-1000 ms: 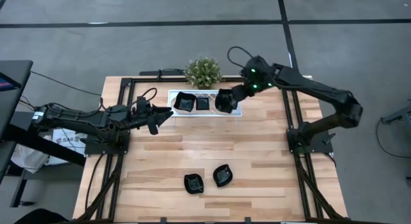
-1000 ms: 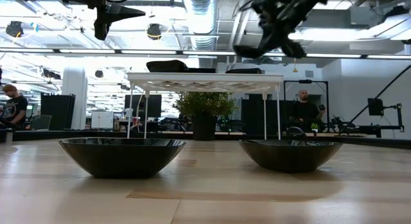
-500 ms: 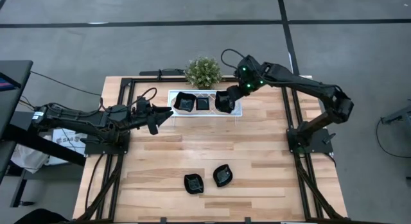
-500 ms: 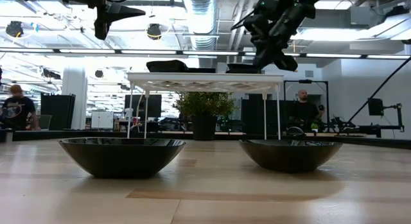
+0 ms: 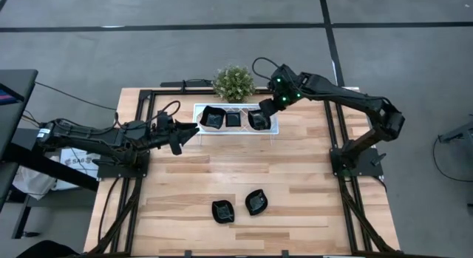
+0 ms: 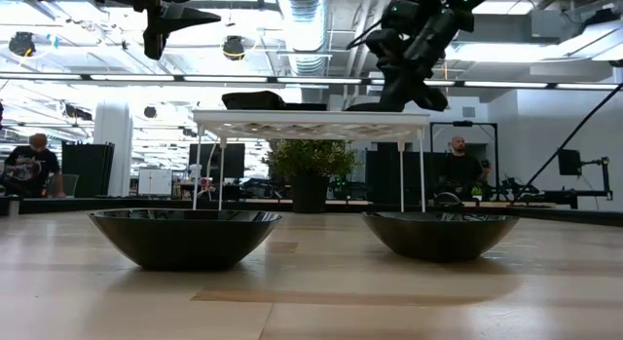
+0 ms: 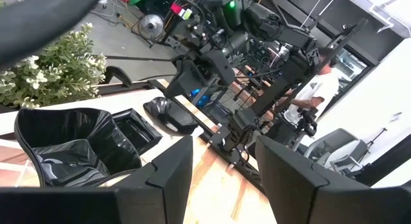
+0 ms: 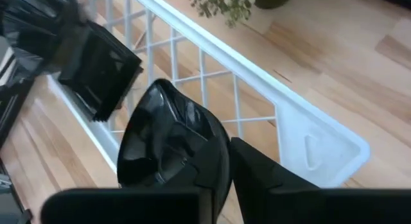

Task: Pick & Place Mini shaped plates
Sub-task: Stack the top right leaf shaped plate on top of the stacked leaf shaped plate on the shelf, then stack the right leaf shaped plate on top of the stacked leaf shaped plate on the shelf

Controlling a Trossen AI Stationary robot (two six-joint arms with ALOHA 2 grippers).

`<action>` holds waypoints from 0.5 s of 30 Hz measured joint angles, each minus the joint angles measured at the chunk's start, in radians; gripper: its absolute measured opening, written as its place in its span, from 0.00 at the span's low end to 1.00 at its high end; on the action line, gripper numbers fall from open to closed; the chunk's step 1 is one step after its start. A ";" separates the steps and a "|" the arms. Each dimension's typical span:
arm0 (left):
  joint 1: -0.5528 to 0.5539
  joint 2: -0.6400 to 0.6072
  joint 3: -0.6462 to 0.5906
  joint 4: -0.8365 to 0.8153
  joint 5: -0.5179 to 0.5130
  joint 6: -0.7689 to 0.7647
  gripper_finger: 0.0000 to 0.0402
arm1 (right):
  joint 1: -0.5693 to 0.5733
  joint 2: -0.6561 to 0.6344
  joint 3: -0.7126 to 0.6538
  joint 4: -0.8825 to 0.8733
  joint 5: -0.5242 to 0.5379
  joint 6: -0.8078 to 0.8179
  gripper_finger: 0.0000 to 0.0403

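So on the left, the left gripper (image 5: 194,129) just hangs above the light wooden surface (image 5: 295,184) next to the left end of the white lattice-patterned rectangular tray (image 5: 275,128), jaws partly open with nothing in them. The tray stands on thin legs near the far edge, right in front of a small green potted plant (image 5: 234,82). In it there's a glossy black wavy-edged mini plate (image 5: 213,117) at the left end, a smaller glossy black square mini plate (image 5: 233,119) in the middle, and a glossy black rounded mini plate (image 5: 258,120) at the right end. The right gripper (image 5: 264,110) is down over that last one, and in the right wrist view its jaws look nearly closed on the plate's rim, plate sitting on the lattice. Closer to the front edge, two more glossy black mini plates sit on the surface just beside each other, one (image 5: 223,211) on the left and one (image 5: 256,202) on the right.
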 joint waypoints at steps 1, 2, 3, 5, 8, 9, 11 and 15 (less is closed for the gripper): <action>0.000 0.000 0.000 0.000 0.000 0.000 0.43 | 0.000 -0.004 0.000 0.002 -0.003 -0.002 0.09; 0.000 0.000 0.000 0.001 0.000 0.000 0.43 | -0.002 -0.010 0.000 0.001 -0.003 -0.004 0.10; 0.000 0.000 0.000 0.001 0.000 0.000 0.43 | -0.003 -0.018 0.000 0.003 -0.003 -0.010 0.11; 0.000 0.000 0.000 0.002 0.000 0.004 0.43 | -0.005 -0.039 0.000 0.009 -0.003 -0.013 0.14; 0.000 0.000 0.000 0.003 0.000 0.007 0.43 | -0.013 -0.083 0.000 0.007 -0.004 -0.028 0.16; 0.000 0.000 0.000 0.003 0.000 0.007 0.43 | -0.013 -0.105 0.000 0.006 -0.005 -0.033 0.17; 0.000 0.000 0.000 0.003 0.000 0.007 0.43 | 0.000 -0.159 0.000 -0.015 -0.007 -0.036 0.17; 0.000 0.000 0.000 0.003 0.000 0.007 0.43 | 0.098 -0.286 0.000 -0.144 -0.016 0.007 0.17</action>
